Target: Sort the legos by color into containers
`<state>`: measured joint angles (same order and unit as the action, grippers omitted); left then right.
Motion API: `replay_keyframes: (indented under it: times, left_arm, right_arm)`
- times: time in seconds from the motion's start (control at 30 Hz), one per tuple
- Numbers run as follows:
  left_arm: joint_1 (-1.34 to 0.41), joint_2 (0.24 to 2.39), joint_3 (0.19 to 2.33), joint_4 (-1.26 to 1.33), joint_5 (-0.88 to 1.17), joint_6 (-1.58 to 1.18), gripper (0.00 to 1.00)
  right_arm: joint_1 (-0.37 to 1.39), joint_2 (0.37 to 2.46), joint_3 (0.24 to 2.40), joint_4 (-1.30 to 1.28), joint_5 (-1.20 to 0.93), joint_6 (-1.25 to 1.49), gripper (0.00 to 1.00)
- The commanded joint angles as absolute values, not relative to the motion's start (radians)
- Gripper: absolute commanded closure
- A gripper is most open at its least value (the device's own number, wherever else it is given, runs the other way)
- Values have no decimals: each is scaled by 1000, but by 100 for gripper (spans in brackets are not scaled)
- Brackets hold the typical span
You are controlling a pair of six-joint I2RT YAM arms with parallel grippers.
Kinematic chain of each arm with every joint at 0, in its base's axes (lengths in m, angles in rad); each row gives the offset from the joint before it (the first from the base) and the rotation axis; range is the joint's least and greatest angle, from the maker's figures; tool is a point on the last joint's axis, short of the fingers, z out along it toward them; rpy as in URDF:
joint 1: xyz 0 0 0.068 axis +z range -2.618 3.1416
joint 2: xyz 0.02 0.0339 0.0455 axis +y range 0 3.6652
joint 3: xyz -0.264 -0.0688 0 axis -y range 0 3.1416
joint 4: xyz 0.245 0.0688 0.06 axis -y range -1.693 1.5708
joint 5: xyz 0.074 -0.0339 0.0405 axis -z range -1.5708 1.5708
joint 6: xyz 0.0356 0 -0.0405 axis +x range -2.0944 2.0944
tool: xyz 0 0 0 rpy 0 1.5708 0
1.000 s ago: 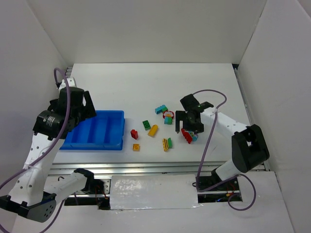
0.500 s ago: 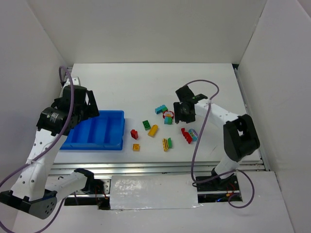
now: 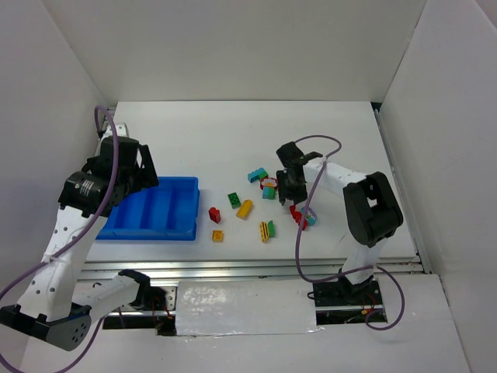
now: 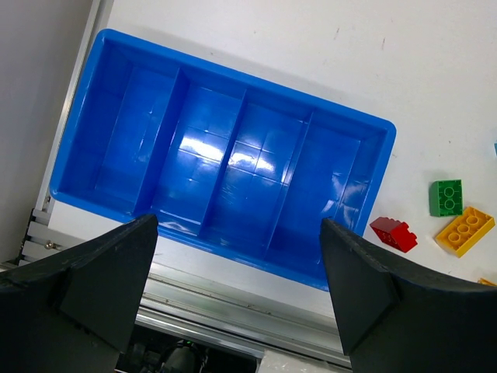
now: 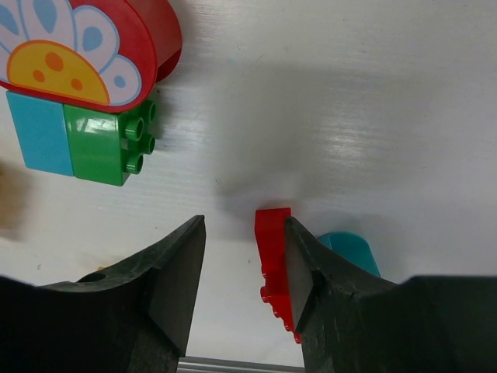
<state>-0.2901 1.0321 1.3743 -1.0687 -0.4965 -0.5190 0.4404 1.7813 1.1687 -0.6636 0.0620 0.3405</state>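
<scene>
My right gripper is low over the table with its jaws narrowed round a red lego. The brick lies against the right finger, and a gap stays between it and the left finger. In the top view this gripper is right of the loose legos, over the red lego. A teal piece lies just outside the right finger. My left gripper hangs open and holds nothing above the blue tray, whose four containers hold nothing.
A rounded flower-printed piece and a teal-and-green brick lie ahead of the right jaws. Red, orange, green, yellow and striped yellow bricks lie between tray and right arm. White walls enclose the table.
The right gripper's jaws have narrowed from wide open, and it has shifted a little toward the back and left over the red lego. The left arm shifted slightly early on, then held.
</scene>
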Motion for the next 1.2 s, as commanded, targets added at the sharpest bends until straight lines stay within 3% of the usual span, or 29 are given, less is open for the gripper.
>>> replay_keyframes:
  times: [0.0, 0.73, 1.17]
  left_arm:
    - [-295, 1023, 1401, -1051, -511, -500, 2]
    - [-295, 1023, 1397, -1055, -512, -500, 2]
    - [-295, 1006, 1374, -1055, -518, -505, 2]
  right_arm:
    - [439, 1781, 1151, -661, 45, 350, 48]
    - [426, 1744, 1106, -698, 121, 429, 41]
    - [428, 1749, 1075, -672, 61, 457, 54]
